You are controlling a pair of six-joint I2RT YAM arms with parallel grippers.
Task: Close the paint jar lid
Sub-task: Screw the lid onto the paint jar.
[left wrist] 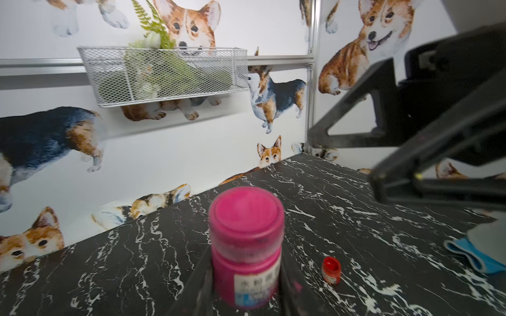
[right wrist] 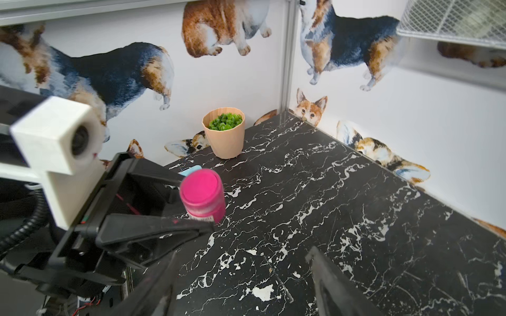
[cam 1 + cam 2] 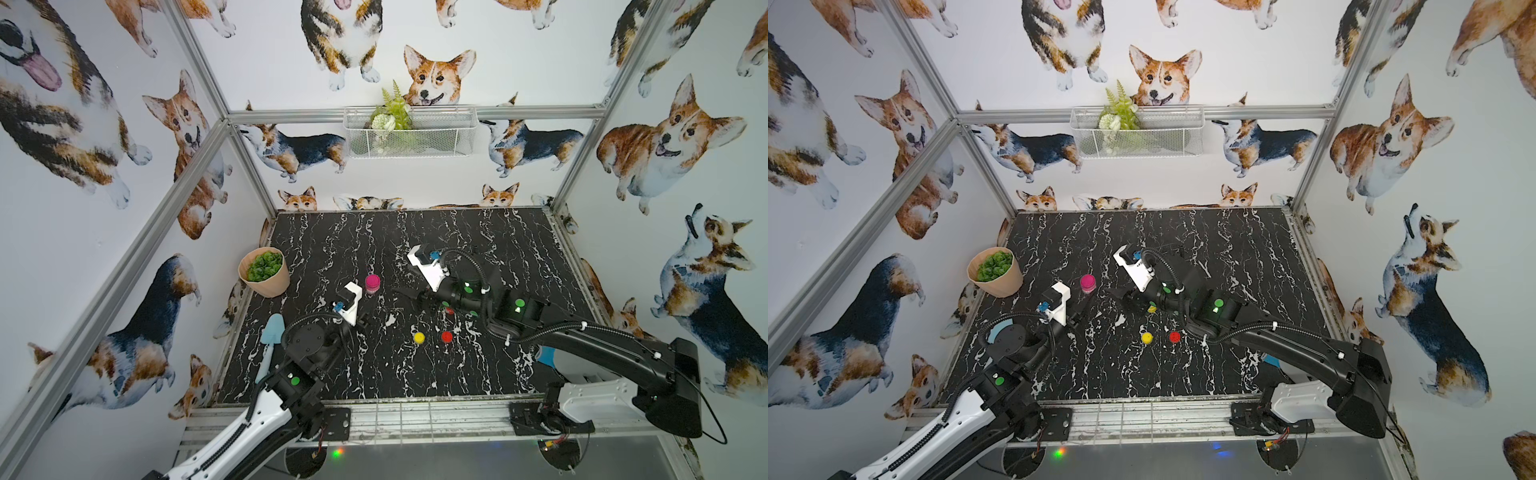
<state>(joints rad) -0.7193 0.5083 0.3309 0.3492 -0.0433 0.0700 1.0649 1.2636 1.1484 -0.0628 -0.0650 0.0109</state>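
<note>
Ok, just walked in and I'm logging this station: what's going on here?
The left tool is shut around the lower part of the pink paint jar, holding it upright. Its lid sits on top; how tight is unclear. The right tool is open and empty, away from the jar. A yellow jar and a red jar stand nearby on the table.

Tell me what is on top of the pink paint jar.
A pink lid sits on the pink paint jar. It covers the mouth, so the contents are hidden.
</note>
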